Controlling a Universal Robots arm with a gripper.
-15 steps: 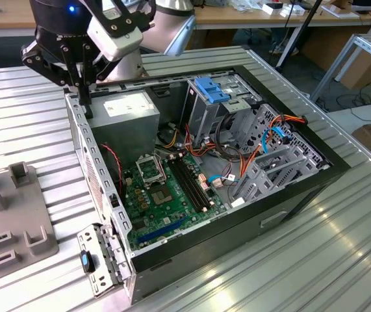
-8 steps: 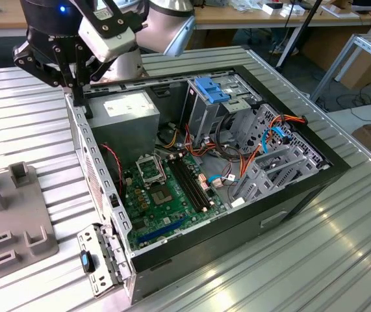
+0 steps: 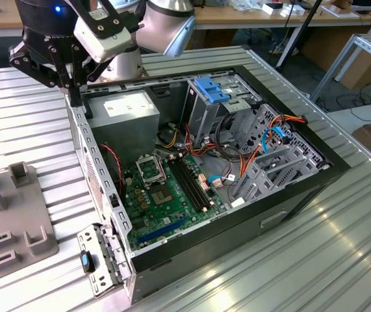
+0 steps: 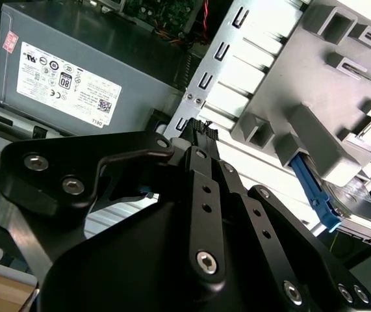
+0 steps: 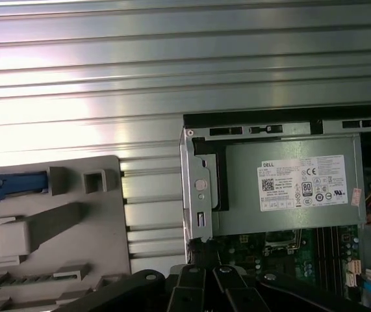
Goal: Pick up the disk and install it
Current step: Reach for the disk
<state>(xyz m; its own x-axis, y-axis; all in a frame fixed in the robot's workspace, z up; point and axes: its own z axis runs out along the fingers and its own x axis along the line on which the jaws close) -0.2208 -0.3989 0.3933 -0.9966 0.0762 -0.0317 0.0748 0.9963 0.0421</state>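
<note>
The open computer case (image 3: 256, 224) lies on the ribbed table (image 3: 315, 273), a grey fixture (image 3: 10, 224) just beside it. The gripper (image 3: 75, 94) hangs above the case's edge by the power supply (image 3: 123, 114), clenched on nothing; the disk (image 4: 313, 192) sits in the fixture, apart from the gripper.

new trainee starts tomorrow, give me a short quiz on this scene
1. True or false: the claw holds the disk.
2. Where does the disk lie? a) inside the computer case b) in the grey holder beside the case c) on the floor
3. Fill in: the claw hangs at the case's edge, next to the grey ____ box with a white label.
Key: 1 false; 2 b; 3 power-supply.
</note>
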